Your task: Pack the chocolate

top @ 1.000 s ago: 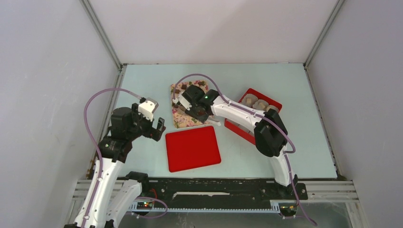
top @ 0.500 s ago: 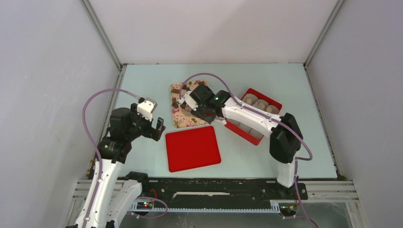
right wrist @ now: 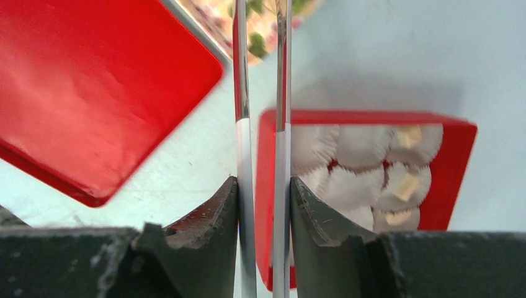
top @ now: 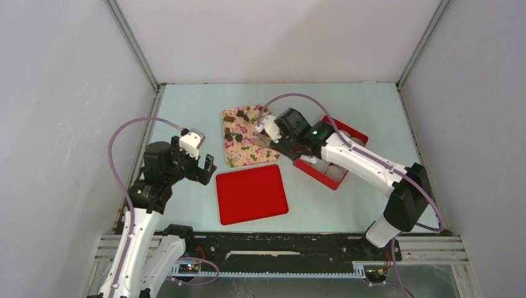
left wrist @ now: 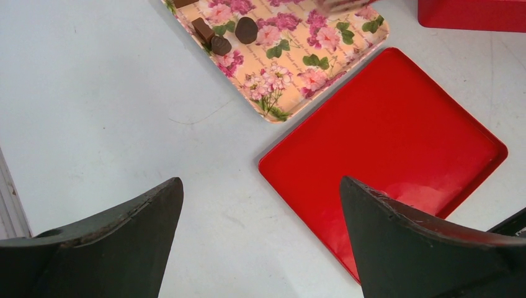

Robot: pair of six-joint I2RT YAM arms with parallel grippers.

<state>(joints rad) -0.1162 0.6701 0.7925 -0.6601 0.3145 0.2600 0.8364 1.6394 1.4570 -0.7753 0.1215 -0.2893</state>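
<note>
Right hand (right wrist: 263, 186) is pinching tweezers (right wrist: 243, 149), blades nearly together, tips out of shot, so I can't tell if they carry anything. Chocolate (left wrist: 246, 29) lies on the floral tray (left wrist: 310, 68); pale pieces (right wrist: 406, 186) sit in the box (right wrist: 456, 180). Best to line up over an empty cup (right wrist: 316, 146), lower gently, then release. Left hand (left wrist: 260, 181) spread wide, idle.

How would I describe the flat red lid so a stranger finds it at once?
On the pale table, look at the near middle. Just nearer than the flowered mat lies the flat red lid. Unlike the red box to its right, it is shallow and holds no paper cups.
</note>
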